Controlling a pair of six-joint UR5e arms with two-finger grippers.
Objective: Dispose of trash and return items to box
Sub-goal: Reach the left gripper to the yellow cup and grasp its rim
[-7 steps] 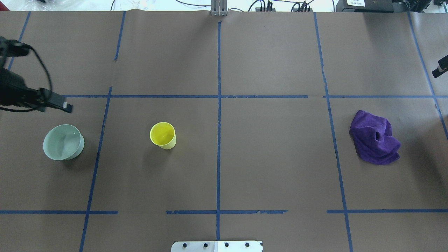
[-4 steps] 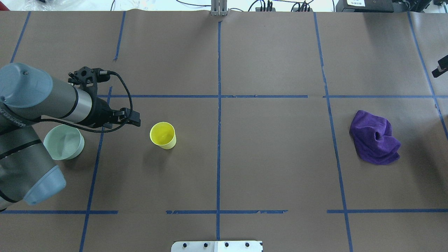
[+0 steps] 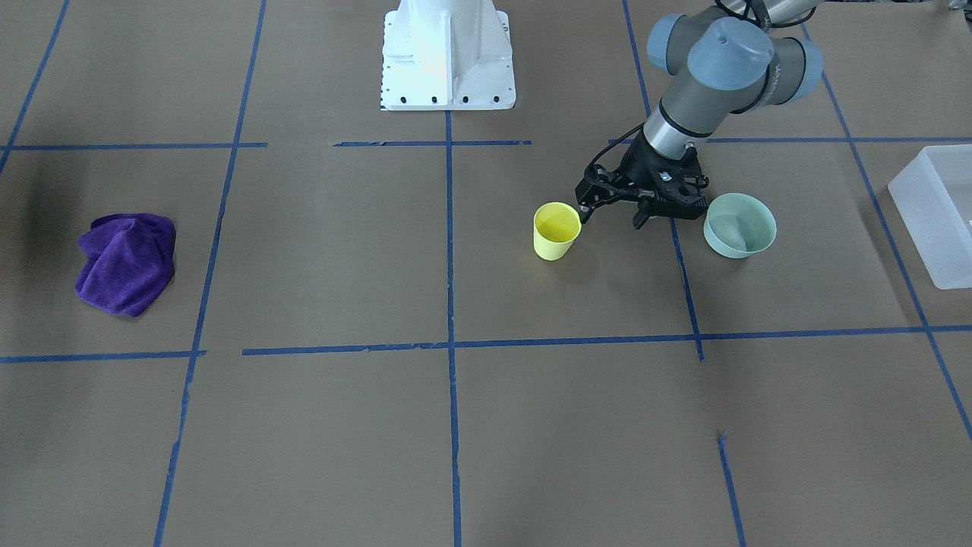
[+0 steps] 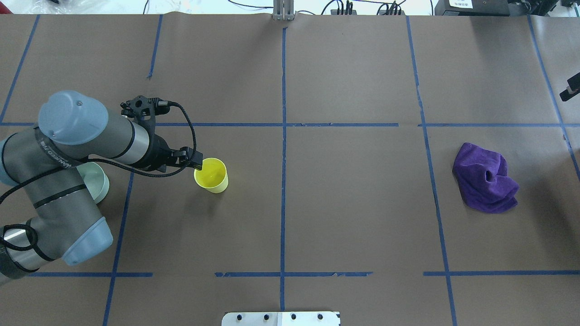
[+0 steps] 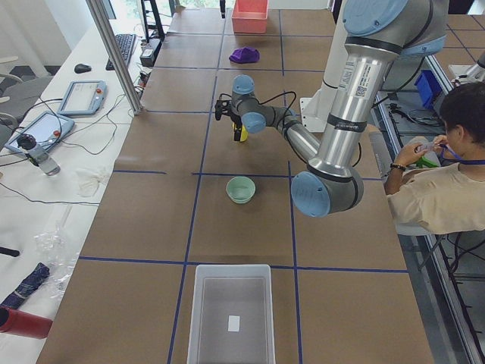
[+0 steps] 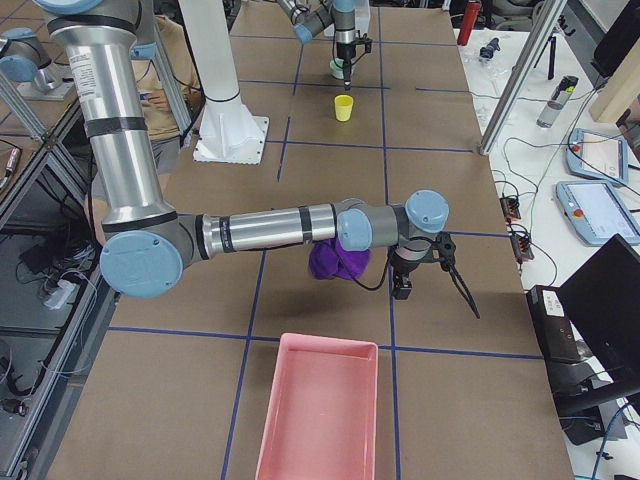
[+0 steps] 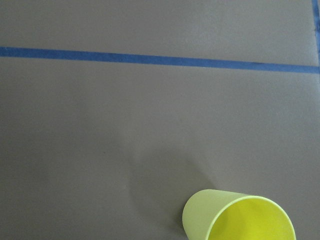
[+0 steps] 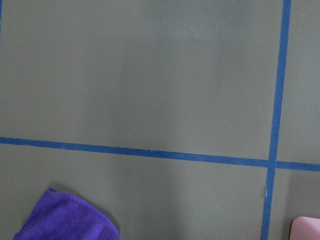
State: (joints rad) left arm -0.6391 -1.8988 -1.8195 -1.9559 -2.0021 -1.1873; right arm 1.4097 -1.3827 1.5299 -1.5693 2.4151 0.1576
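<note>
Presently the yellow cup (image 4: 211, 174) stands upright on the brown table (image 4: 353, 203), well apart from the box (image 3: 938, 228). Left gripper (image 3: 611, 218) just beside its rim, jaws spread, empty. Right gripper (image 6: 402, 288): open, empty. Cup judged light, thin-walled, smooth, easily tipped or squashed; best pinch across the rim wall, one finger inside, one outside, gently.

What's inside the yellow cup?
Nothing that shows: the yellow cup looks empty, just its own yellow bottom and walls. In the overhead view the left gripper covers a bit of the rim, and the wrist view cuts off part of the inside.
</note>
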